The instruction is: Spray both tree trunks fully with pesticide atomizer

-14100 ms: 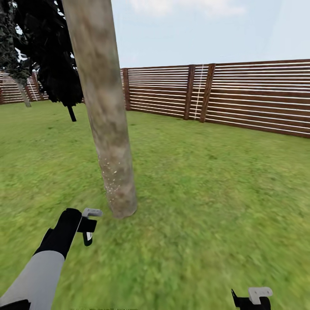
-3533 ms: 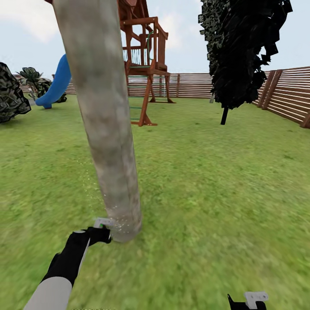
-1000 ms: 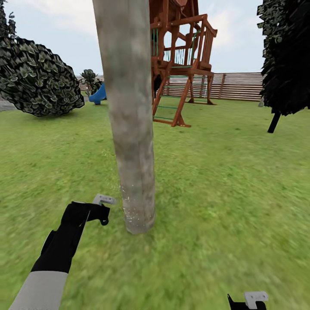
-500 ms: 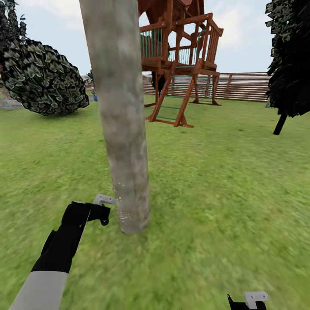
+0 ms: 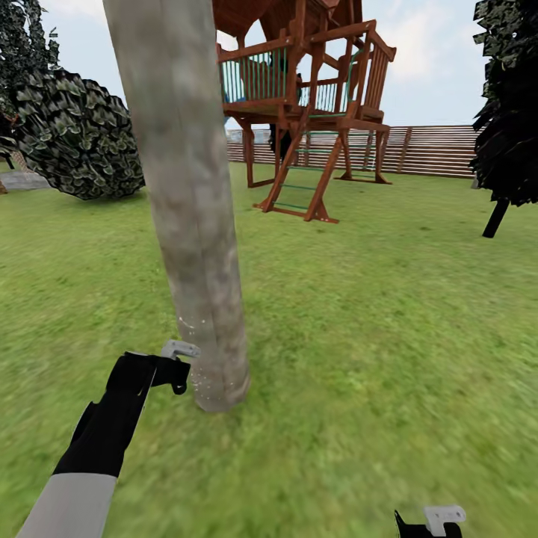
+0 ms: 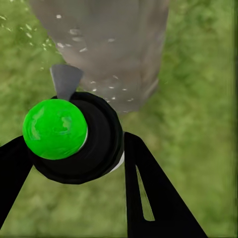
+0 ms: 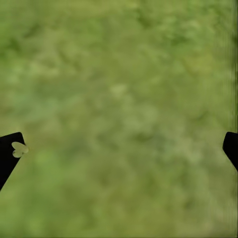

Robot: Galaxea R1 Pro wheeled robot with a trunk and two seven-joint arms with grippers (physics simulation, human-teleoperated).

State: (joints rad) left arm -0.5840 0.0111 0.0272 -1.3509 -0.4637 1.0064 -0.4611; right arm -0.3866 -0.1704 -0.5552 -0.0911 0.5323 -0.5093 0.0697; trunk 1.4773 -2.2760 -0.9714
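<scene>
A thick grey-beige tree trunk (image 5: 196, 224) rises from the lawn just ahead, with white pesticide specks (image 5: 196, 329) low on its left side. My left gripper (image 5: 178, 373) is shut on the pesticide atomizer (image 6: 74, 136), a black sprayer with a green cap and a grey nozzle aimed at the tree trunk (image 6: 106, 44), where white specks drift. The atomizer's grey tip (image 5: 181, 349) nearly touches the trunk base. My right gripper (image 7: 119, 148) hangs open over bare grass, fingers wide apart; its grey mount (image 5: 442, 517) sits at the bottom right.
A red-brown wooden play tower (image 5: 306, 112) stands behind the trunk. A big dark bush (image 5: 78, 134) is at the left, a dark columnar tree (image 5: 512, 112) at the right. The slatted fence (image 5: 433, 149) closes the far side. Open lawn (image 5: 388, 314) spreads to the right.
The whole view has swung round the trunk, so the trunk now sits further left and leans. The left arm still holds the atomizer at the trunk base; specks now show on its left side.
</scene>
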